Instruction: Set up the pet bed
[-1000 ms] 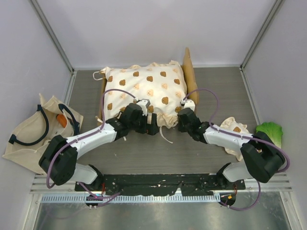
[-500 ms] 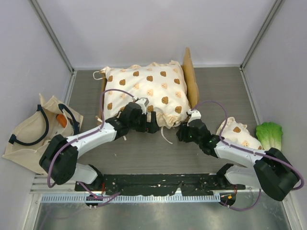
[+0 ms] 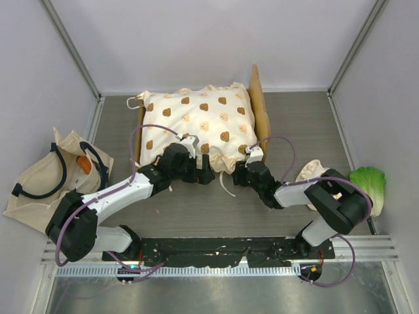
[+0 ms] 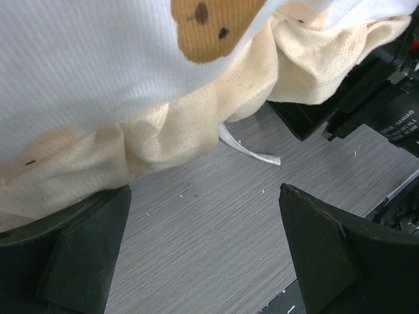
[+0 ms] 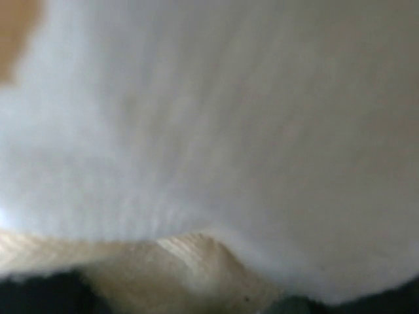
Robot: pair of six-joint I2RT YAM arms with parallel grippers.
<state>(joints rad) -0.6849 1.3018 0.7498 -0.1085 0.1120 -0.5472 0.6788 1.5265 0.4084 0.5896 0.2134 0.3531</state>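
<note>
Left gripper (image 4: 203, 196) gapes wide at the near edge of the cushion (image 3: 196, 121). Right gripper (image 3: 241, 171) is buried in fabric, spread unclear. Grey bench (image 3: 196, 209) lies beneath.

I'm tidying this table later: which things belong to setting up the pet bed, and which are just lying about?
Job: pet bed, its bear-print cushion.
Lying about: tote bag, lettuce toy, small bear-print pillow, possibly the bed's.

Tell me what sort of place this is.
Probably a robot test cell, not a home: plain white walls on metal posts, left arm and right arm bolted to a plate at the table edge, a pet bed as prop.
</note>
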